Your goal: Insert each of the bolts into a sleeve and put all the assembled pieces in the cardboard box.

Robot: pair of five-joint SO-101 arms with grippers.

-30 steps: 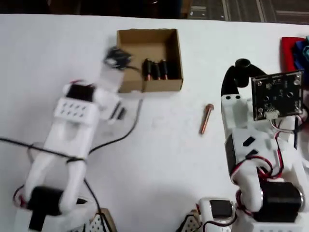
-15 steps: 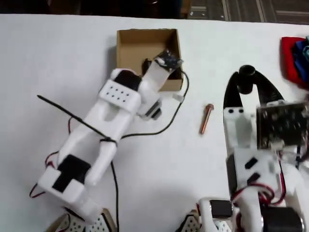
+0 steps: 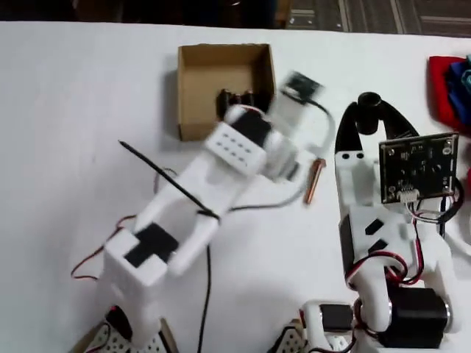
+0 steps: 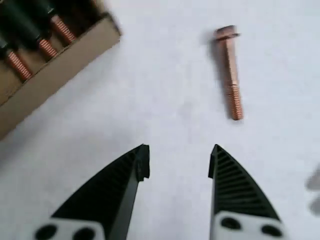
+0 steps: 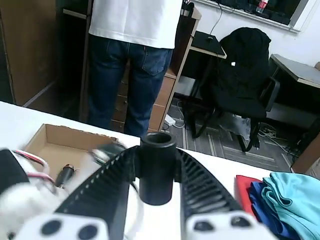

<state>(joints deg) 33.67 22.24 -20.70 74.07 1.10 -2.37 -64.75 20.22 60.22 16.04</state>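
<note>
Left wrist view had left gripper [image 4: 178,156] released, short of the bolt [image 4: 229,70] (right gripper [image 5: 156,161] clamped the sleeve [image 5: 157,142]). Best grab was probably mid-shank, jaws square across.

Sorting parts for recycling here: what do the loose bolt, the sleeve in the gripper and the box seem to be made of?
The loose bolt: copper-coloured metal with a slight sheen, threaded end and flanged head; possibly only plated. The sleeve: smooth matte black tube, probably plastic or rubber; the look leaves that open. The cardboard box: dull brown cardboard with plain walls.
</note>
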